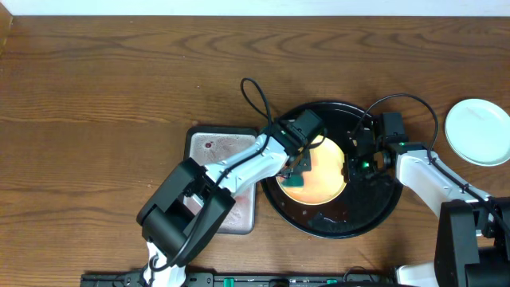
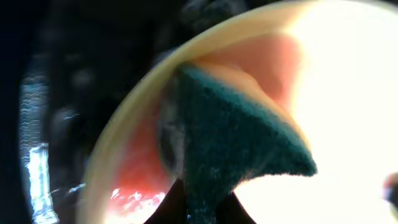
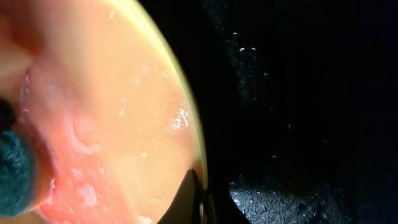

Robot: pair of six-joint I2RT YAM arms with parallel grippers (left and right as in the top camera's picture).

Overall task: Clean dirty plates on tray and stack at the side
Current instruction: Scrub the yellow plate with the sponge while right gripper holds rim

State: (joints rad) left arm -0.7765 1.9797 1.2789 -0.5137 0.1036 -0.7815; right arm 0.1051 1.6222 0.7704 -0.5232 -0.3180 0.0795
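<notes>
Left gripper (image 1: 300,169): closed on teal sponge (image 2: 236,137), pressed onto yellow plate (image 1: 325,179) directly beneath.
Right gripper (image 1: 353,163): clamped on the plate's rim, plate lying to its left.
Plate: inside black tray (image 1: 374,217).

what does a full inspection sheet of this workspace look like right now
surface: brown wood-grain tabletop, no spills seen
job's things: pale yellow round plastic plate, orange smear, on large glossy black round tray; pale mint-white round plate on the tabletop at right
clutter: grey rectangular tray, red spot on it
tools: left tool shut on teal sponge, pressed on the yellow plate; right tool shut on that plate's rim
cables: black cable loop behind left tool; second black loop behind right tool
surroundings: pale strip along far edge
</notes>
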